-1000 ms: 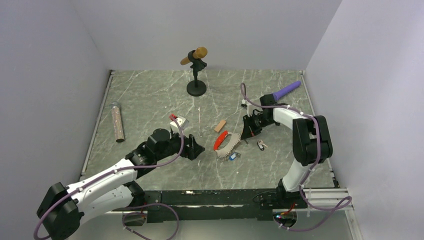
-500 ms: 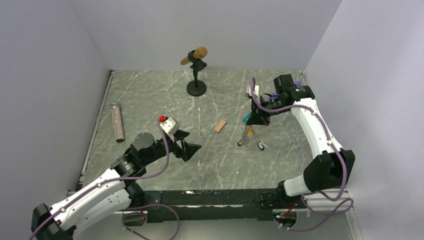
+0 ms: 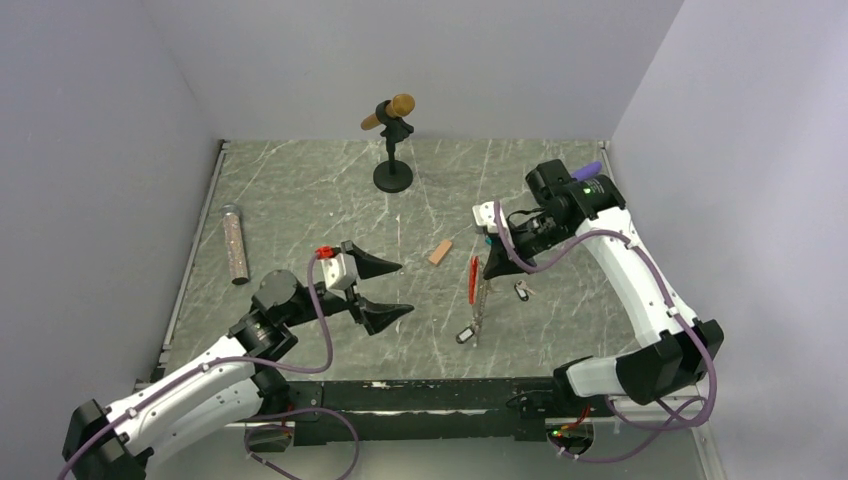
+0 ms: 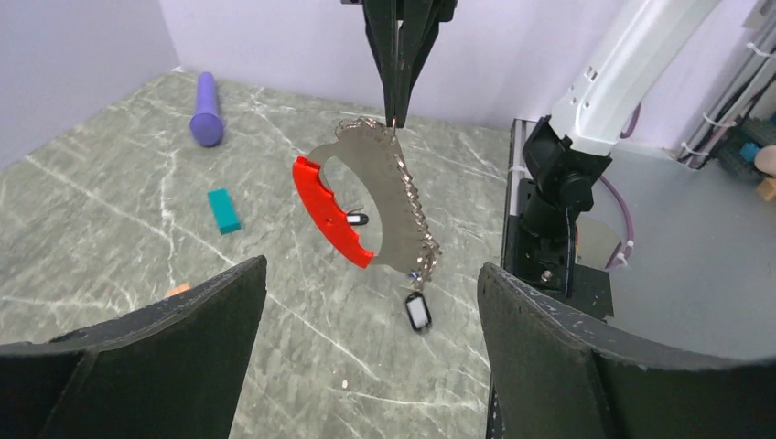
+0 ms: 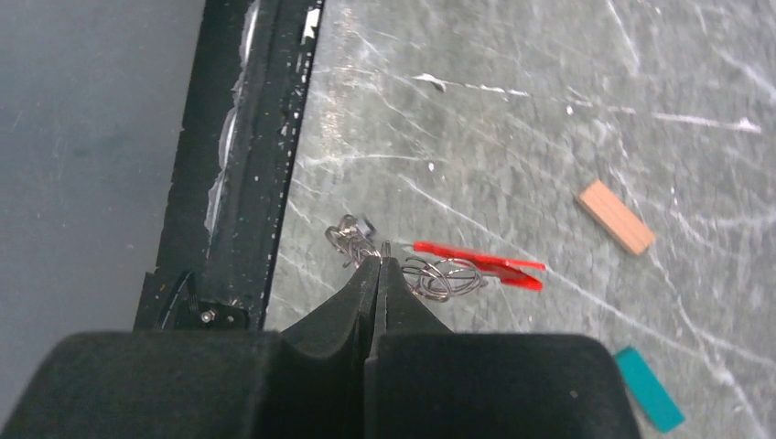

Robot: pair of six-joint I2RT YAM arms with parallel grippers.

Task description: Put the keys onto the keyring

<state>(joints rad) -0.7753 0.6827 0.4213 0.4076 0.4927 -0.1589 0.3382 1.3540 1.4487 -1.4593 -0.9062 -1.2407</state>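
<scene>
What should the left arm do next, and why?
Probably ease the open left gripper forward to steady the keyring: it dangles free from the shut right gripper, straight ahead, while the keys lie on the table.

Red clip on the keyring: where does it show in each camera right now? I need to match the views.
Top external: the red clip hangs right of centre, just left of the right gripper.
Left wrist: upper centre, dangling below the right gripper.
Right wrist: centre, seen edge-on, just right of the right gripper.
Shared landmark: the right gripper, shut on the chain from which the clip hangs.
</scene>
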